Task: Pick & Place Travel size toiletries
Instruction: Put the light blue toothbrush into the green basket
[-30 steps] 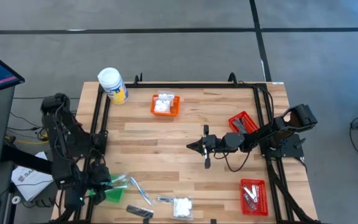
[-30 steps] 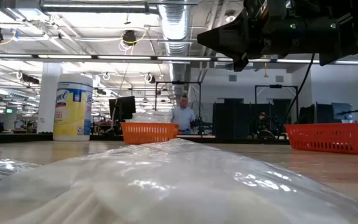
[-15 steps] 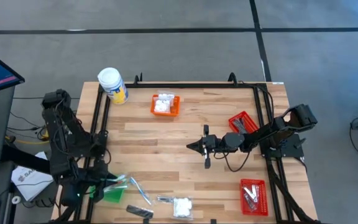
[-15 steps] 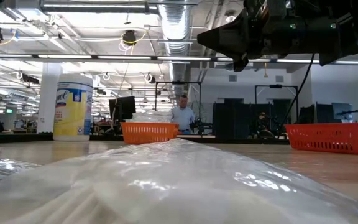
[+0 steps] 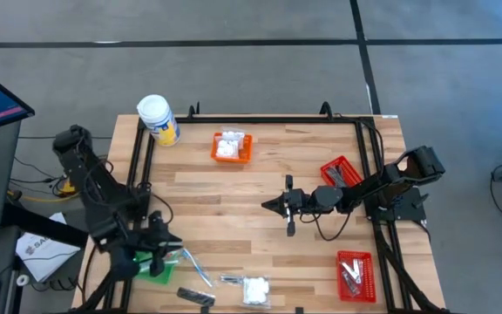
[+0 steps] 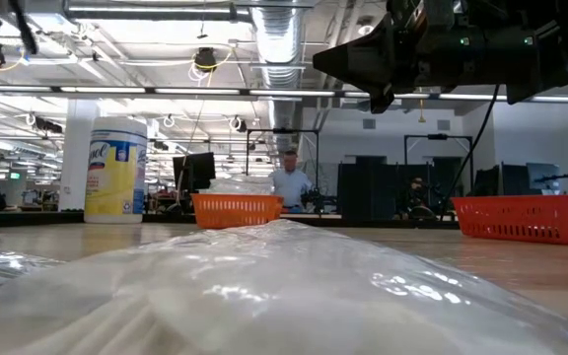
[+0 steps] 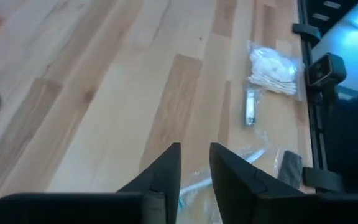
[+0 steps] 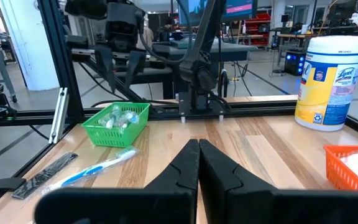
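Butcher-block table: we see our left gripper above the green basket at seven o'clock, fingers narrowly parted, empty; the right wrist view shows a toothbrush beside it. Right gripper, central, clenched.

table: matt wood (planked) | green basket: plastic mesh | packet: glossy film

Green mesh basket, orange basket, two red baskets — white-lidded jar labelled yellow.
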`<action>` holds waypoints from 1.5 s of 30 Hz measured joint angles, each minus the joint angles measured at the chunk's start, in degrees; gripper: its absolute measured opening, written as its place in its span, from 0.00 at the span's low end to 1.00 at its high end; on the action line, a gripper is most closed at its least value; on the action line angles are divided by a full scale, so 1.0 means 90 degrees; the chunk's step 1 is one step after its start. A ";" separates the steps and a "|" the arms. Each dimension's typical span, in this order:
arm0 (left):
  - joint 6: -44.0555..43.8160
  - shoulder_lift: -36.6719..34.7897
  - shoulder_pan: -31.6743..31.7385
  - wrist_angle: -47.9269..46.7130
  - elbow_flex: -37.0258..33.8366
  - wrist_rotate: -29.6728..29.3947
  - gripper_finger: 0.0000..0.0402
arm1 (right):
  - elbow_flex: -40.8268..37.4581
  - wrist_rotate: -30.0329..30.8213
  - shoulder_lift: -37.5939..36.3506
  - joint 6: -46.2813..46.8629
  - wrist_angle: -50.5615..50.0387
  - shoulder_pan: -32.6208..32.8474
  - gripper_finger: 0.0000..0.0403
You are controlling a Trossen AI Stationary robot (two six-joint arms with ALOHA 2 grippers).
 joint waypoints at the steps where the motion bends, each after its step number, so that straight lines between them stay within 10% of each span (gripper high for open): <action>1: 0.0306 0.0000 0.0132 0.0182 0.0000 0.0096 0.19 | 0.0000 0.0000 0.0000 0.0000 0.0001 0.0000 0.00; 19: 0.2909 0.0224 0.1468 0.1711 0.0000 0.1862 0.15 | 0.0000 0.0000 0.0000 0.0000 -0.0024 0.0000 0.00; 30: 0.2561 0.1728 0.1888 0.3377 0.0101 0.4976 0.01 | 0.0000 0.0010 0.0000 -0.0002 -0.0017 0.0000 0.00; 38: 0.2119 0.3260 0.2004 0.3055 0.1333 0.6998 0.00 | 0.0001 0.0012 0.0000 0.0000 -0.0020 -0.0010 0.00; 45: 0.2911 0.3956 0.2021 0.1705 0.2207 0.7139 0.00 | 0.0002 0.0010 0.0000 0.0005 -0.0064 -0.0007 0.00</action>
